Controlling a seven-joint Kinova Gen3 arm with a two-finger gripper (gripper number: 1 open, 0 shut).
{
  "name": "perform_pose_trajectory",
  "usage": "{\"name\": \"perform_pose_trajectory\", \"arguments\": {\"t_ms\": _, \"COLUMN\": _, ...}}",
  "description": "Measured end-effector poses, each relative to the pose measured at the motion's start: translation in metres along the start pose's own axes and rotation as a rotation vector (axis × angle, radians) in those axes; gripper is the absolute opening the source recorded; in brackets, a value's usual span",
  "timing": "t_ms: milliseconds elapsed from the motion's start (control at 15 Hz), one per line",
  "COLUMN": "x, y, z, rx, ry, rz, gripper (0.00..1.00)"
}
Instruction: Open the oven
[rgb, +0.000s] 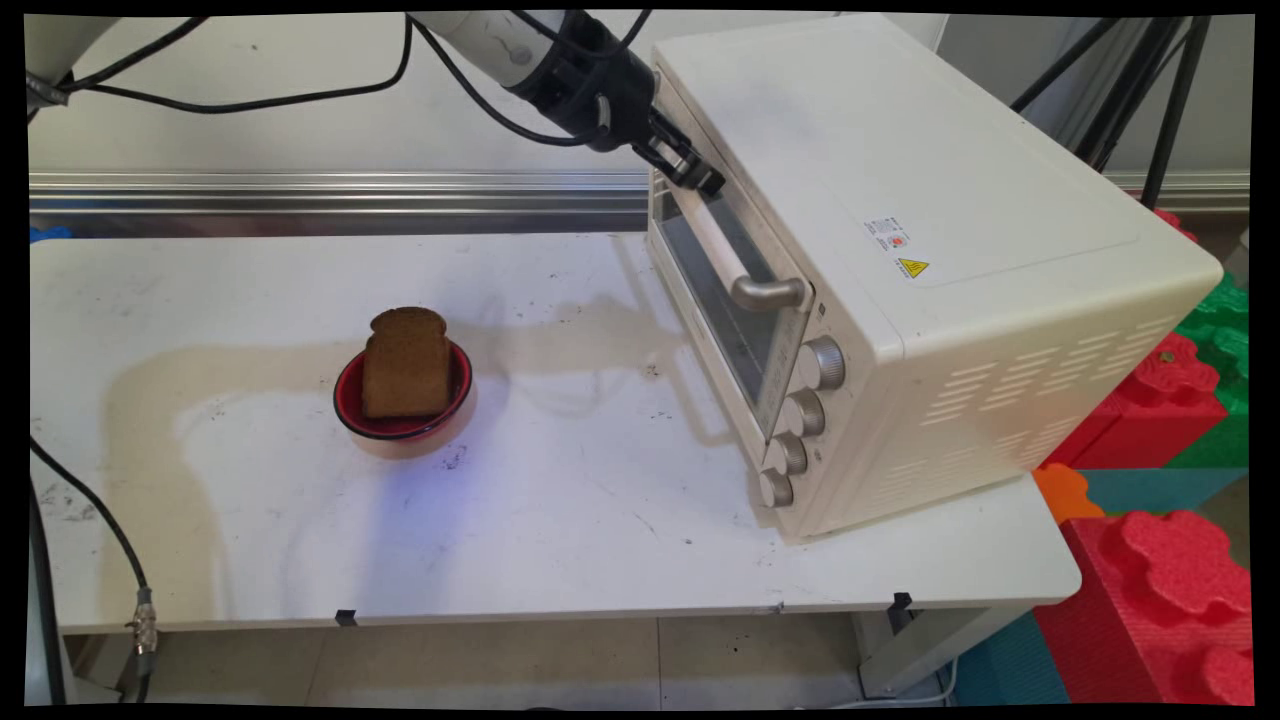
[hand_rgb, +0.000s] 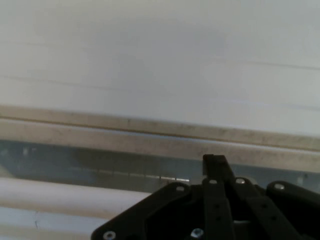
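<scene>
A slice of brown bread (rgb: 405, 362) stands upright in a red bowl (rgb: 403, 427) on the white tabletop (rgb: 560, 500). Farther back, the claw (rgb: 697, 172) – fingers pressed together – is at the handle of the cream oven's (rgb: 900, 300) glass door (rgb: 725, 290).

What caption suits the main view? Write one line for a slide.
Black gripper at the handle of a cream toaster oven's door, bread slice standing in a red bowl on the white table.

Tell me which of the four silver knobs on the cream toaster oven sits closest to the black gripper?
The topmost silver knob, just below the door handle's near end; the other three run downward, away from the gripper.
</scene>
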Motion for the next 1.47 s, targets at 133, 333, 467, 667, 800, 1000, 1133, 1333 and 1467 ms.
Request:
{"name": "perform_pose_trajectory", "arguments": {"t_ms": 133, "x": -0.004, "y": 0.0, "z": 0.0, "rx": 0.003, "ry": -0.009, "rz": -0.006, "gripper": 0.0}}
{"name": "perform_pose_trajectory", "arguments": {"t_ms": 333, "x": -0.014, "y": 0.0, "z": -0.004, "rx": 0.007, "ry": -0.024, "rz": -0.014, "gripper": 0.0}}
{"name": "perform_pose_trajectory", "arguments": {"t_ms": 467, "x": -0.024, "y": 0.001, "z": -0.009, "rx": 0.009, "ry": -0.038, "rz": -0.018, "gripper": 0.0}}
{"name": "perform_pose_trajectory", "arguments": {"t_ms": 667, "x": -0.038, "y": 0.002, "z": -0.017, "rx": 0.011, "ry": -0.059, "rz": -0.023, "gripper": 0.0}}
{"name": "perform_pose_trajectory", "arguments": {"t_ms": 800, "x": -0.046, "y": 0.003, "z": -0.02, "rx": 0.01, "ry": -0.074, "rz": -0.023, "gripper": 0.0}}
{"name": "perform_pose_trajectory", "arguments": {"t_ms": 1000, "x": -0.062, "y": 0.004, "z": -0.025, "rx": 0.011, "ry": -0.097, "rz": -0.028, "gripper": 0.0}}
{"name": "perform_pose_trajectory", "arguments": {"t_ms": 1133, "x": -0.071, "y": 0.004, "z": -0.025, "rx": 0.009, "ry": -0.112, "rz": -0.029, "gripper": 0.0}}
{"name": "perform_pose_trajectory", "arguments": {"t_ms": 1333, "x": -0.084, "y": 0.005, "z": -0.026, "rx": 0.009, "ry": -0.131, "rz": -0.03, "gripper": 0.0}}
{"name": "perform_pose_trajectory", "arguments": {"t_ms": 1467, "x": -0.093, "y": 0.005, "z": -0.025, "rx": 0.01, "ry": -0.144, "rz": -0.031, "gripper": 0.0}}
